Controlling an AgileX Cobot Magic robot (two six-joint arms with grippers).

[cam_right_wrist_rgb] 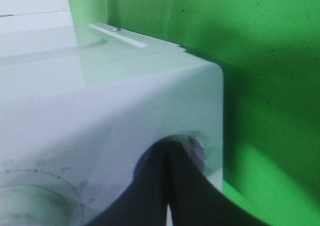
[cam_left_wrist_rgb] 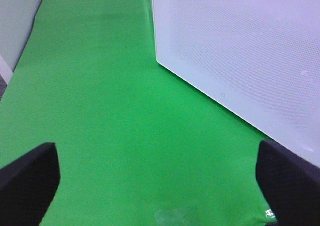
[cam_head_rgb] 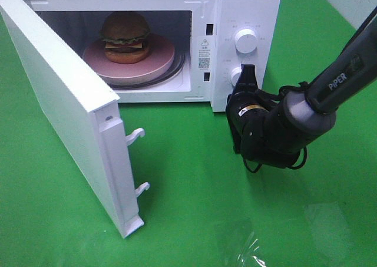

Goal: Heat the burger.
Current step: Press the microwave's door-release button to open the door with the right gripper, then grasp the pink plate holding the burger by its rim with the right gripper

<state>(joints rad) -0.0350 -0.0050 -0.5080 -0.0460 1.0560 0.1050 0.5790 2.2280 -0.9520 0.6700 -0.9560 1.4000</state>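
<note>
The burger (cam_head_rgb: 125,36) sits on a round pink plate (cam_head_rgb: 154,66) inside the white microwave (cam_head_rgb: 235,7), whose door (cam_head_rgb: 65,114) swings wide open to the left. My right gripper (cam_head_rgb: 247,73) is shut, its dark tips pressed together against the lower knob (cam_head_rgb: 237,77) on the control panel. In the right wrist view the shut fingertips (cam_right_wrist_rgb: 169,151) cover most of that knob (cam_right_wrist_rgb: 197,148). My left gripper (cam_left_wrist_rgb: 160,186) is out of the exterior view. Its wrist view shows both fingers (cam_left_wrist_rgb: 30,183) spread wide over bare green cloth, open and holding nothing.
The upper knob (cam_head_rgb: 245,40) sits above the right gripper's tips. The open door's outer face (cam_left_wrist_rgb: 240,46) stands just ahead of the left gripper. Two latch hooks (cam_head_rgb: 136,134) stick out of the door's edge. Green cloth (cam_head_rgb: 194,208) covers the table.
</note>
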